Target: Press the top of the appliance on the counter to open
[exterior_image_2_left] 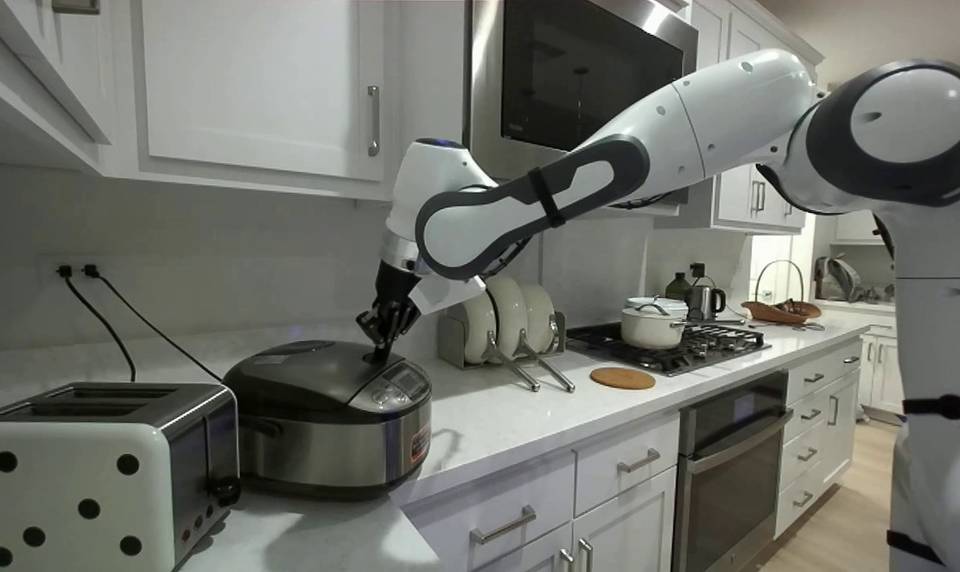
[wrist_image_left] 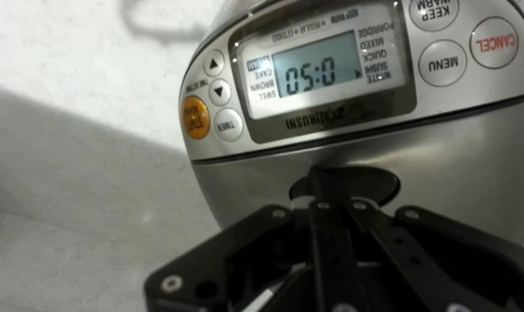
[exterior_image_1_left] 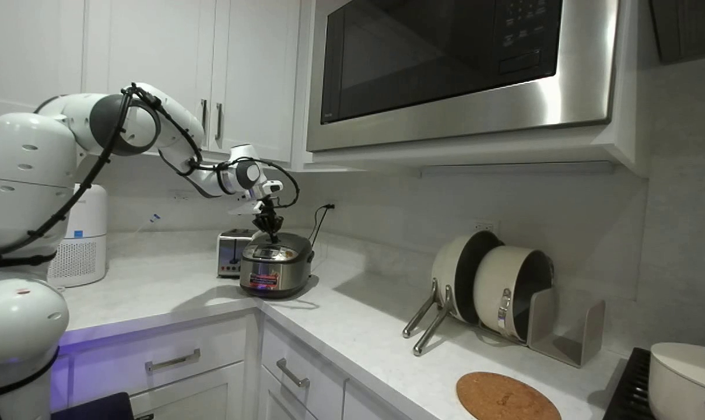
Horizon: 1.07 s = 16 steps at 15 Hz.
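Evidently the cooker (exterior_image_2_left: 321,451) sits at the inner corner of the counter (exterior_image_1_left: 352,315), just beside the toaster (exterior_image_2_left: 67,485), lid (exterior_image_2_left: 293,377) down. Its panel (wrist_image_left: 318,65) faces out into the room, presumably to keep it within easy reach. The claw (exterior_image_2_left: 380,349) points down from above, closed up with nothing between its fingers (wrist_image_left: 324,186), a blunt prod, which I'd say suits pressing better than a spread grip would. Its tip seems to touch the dark oval button (wrist_image_left: 370,184) on the lid; whether that is pushed in, I can't tell.
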Tool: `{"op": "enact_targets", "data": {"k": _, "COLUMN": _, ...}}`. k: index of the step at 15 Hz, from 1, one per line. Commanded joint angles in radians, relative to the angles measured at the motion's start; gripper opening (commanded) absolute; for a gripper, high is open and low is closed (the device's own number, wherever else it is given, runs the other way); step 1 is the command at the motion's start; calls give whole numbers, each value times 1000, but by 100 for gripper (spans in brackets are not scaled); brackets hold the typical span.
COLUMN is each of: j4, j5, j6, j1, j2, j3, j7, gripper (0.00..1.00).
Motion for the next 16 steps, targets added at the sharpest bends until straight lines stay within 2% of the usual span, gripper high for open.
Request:
{"op": "enact_targets", "data": {"k": 1, "j4": -10, "j5": 15, "j6": -70, "j1": 10, "j2": -10, "j3": -3, "j7": 8, "gripper": 1}}
{"op": "enact_targets", "data": {"k": 12, "j4": 4, "j5": 42, "j6": -86, "j1": 11, "j2": -29, "j3": 1, "j7": -6, "gripper": 2}}
{"op": "enact_targets", "data": {"k": 16, "j4": 33, "j5": 56, "j6": -155, "j1": 11, "j2": -85, "j3": 6, "j7": -17, "gripper": 2}}
